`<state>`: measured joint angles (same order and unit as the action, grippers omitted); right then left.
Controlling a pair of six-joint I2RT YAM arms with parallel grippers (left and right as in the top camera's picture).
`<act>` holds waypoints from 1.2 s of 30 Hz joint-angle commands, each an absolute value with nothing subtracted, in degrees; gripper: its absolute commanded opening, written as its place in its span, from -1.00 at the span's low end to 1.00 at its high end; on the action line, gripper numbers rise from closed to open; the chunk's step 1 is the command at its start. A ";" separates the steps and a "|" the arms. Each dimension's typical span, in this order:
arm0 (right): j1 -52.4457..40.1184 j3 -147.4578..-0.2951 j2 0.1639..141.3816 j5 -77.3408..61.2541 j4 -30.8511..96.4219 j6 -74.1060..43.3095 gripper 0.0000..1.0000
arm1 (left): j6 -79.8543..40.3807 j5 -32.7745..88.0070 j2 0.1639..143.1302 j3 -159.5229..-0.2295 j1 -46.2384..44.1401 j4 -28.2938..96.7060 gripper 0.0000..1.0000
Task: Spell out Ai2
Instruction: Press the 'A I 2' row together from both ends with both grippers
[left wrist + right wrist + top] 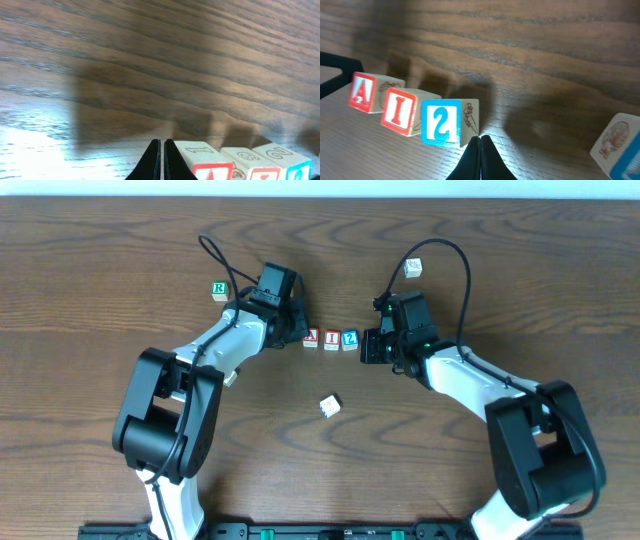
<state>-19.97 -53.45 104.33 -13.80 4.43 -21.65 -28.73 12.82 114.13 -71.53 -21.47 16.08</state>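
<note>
Left claw pinched closed, right claw likewise closed, both arms angled inward.

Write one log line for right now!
row: A cube, I cube, 2 cube | left hand: shut, by A | right hand: shut, by 2

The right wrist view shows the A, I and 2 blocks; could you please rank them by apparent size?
1. 2 block
2. I block
3. A block
Camera nearness likely explains the difference.

We see our left gripper, its fingers pressed together, low over the wooden desk. Just beside it sits a red-faced cube, then a second red-faced cube and a blue-faced cube, all in one row.
</note>
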 commanded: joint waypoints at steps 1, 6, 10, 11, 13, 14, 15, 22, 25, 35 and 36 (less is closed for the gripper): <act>-19.42 -54.35 105.23 -14.41 3.31 -21.67 -0.97 | -29.41 13.15 115.02 -72.49 -21.93 16.25 -0.88; -19.42 -54.33 105.25 -14.44 1.45 -23.18 -0.97 | -29.45 13.17 115.04 -72.49 -22.44 16.32 -0.89; -19.46 -54.33 105.25 -14.90 1.02 -23.44 -0.97 | -29.43 13.15 115.04 -72.49 -22.90 16.56 -0.89; -19.46 -54.33 105.25 -15.20 1.02 -23.68 -0.98 | -29.45 13.15 115.04 -72.49 -22.98 16.71 -0.89; -19.49 -54.33 105.25 -15.29 1.02 -23.94 -0.97 | -29.50 13.17 115.04 -72.49 -23.11 17.17 -0.89; -19.53 -54.33 105.25 -15.29 1.02 -24.43 -0.97 | -29.67 13.15 115.04 -72.49 -23.18 17.54 -0.89; -19.53 -54.33 105.25 -15.31 1.02 -24.43 -0.97 | -29.67 13.15 115.04 -72.49 -23.20 17.76 -0.89; -19.57 -54.33 105.25 -16.45 1.04 -25.28 -0.97 | -29.85 13.19 115.04 -72.49 -23.29 17.98 -0.89; -19.59 -54.33 105.25 -16.78 1.04 -25.28 -0.97 | -29.87 13.61 115.04 -72.49 -23.29 17.96 -0.88; -20.78 -54.33 105.25 -16.95 1.02 -25.26 -0.97 | -30.28 13.61 115.04 -72.49 -24.60 17.91 -0.89; -20.78 -54.33 105.25 -16.95 1.02 -25.26 -0.97 | -30.26 13.56 115.04 -72.49 -24.80 17.93 -0.89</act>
<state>-20.18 -53.47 105.08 -16.36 1.23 -24.60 -30.00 13.37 114.13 -71.53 -24.14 17.74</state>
